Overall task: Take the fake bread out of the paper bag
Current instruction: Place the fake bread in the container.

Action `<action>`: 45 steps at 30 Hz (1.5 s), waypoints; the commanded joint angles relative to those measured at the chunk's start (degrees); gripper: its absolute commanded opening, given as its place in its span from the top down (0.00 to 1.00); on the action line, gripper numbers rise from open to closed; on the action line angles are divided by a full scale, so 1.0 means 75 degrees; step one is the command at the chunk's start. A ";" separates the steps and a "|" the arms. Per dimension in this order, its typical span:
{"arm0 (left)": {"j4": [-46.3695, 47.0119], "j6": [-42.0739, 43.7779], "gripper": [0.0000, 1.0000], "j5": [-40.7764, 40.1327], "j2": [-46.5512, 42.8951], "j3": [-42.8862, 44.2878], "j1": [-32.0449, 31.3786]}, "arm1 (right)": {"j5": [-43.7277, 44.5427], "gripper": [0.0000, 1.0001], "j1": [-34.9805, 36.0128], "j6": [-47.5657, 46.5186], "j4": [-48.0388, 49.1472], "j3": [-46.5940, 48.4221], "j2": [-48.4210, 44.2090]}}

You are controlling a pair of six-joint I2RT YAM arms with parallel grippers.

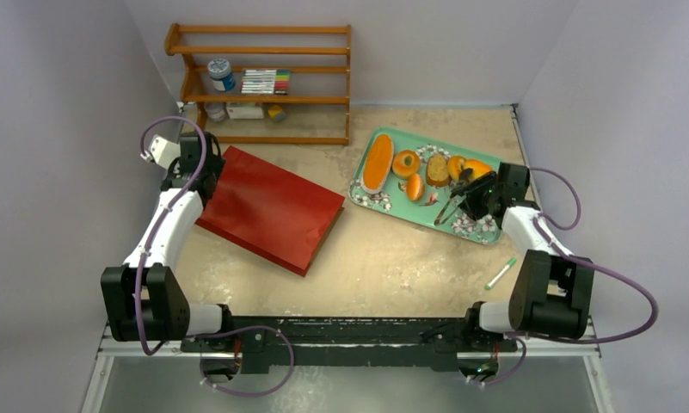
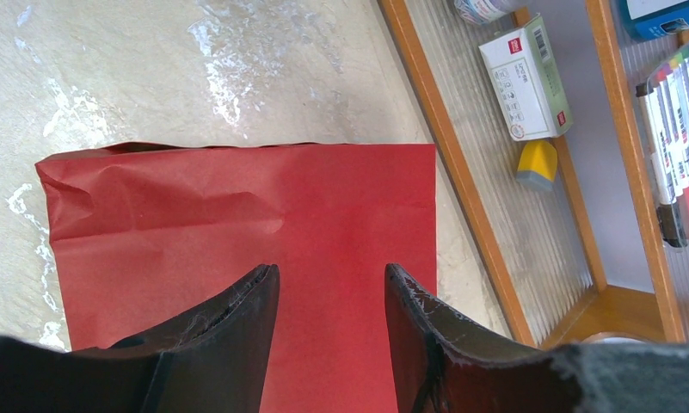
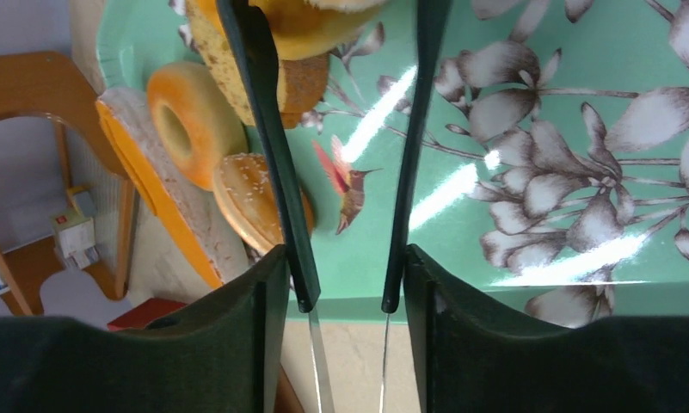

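Note:
The red paper bag [image 1: 270, 209] lies flat on the table, its mouth showing as a narrow gap. My left gripper [image 1: 205, 176] hovers over its far-left corner, open and empty [image 2: 332, 274] above the red paper [image 2: 237, 215]. The fake bread lies on the green flowered tray [image 1: 401, 209]: a long loaf [image 1: 378, 163], a ring bun [image 1: 405, 163], a seeded bun [image 1: 415, 186], a slice [image 1: 438, 169] and an orange piece [image 1: 471, 166]. My right gripper [image 1: 471, 191] is over the tray, part open, with black tongs [image 3: 276, 155] between its fingers. Both tong arms touch my fingers and stand spread apart. Their tips are out of the wrist view.
A wooden shelf [image 1: 263, 82] with a jar, boxes and markers stands at the back left, close to the bag's far edge [image 2: 461, 172]. A green marker [image 1: 501, 273] lies on the table near the right arm. Grey walls close in on three sides.

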 commanded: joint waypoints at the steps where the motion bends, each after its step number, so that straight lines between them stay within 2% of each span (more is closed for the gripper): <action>1: 0.0251 0.0017 0.53 -0.0154 -0.0132 -0.0045 0.0019 | -0.0402 0.45 -0.0171 0.0358 0.0596 -0.0279 0.0166; 15: 0.0298 -0.0043 0.52 -0.0133 -0.0106 -0.0018 0.0029 | -0.0302 0.44 -0.0225 0.0087 0.0317 -0.0404 -0.0226; 23: 0.0271 -0.0088 0.52 -0.0084 -0.0115 -0.0020 0.0029 | -0.0342 0.44 -0.0228 -0.0073 0.0481 -0.0538 0.0051; 26: 0.0223 -0.0064 0.53 -0.0095 -0.0166 -0.0041 0.0043 | 0.0039 0.44 -0.0211 -0.0368 0.0318 -0.0283 0.0196; 35: 0.0384 -0.0169 0.53 -0.0007 -0.0299 -0.0254 0.0073 | 0.0208 0.42 -0.0167 -0.0643 0.0154 -0.0420 -0.0133; 45: 0.0567 -0.0330 0.53 0.0095 -0.0334 -0.0420 0.0076 | 0.0376 0.44 0.0349 -0.0907 0.0103 0.0414 0.0966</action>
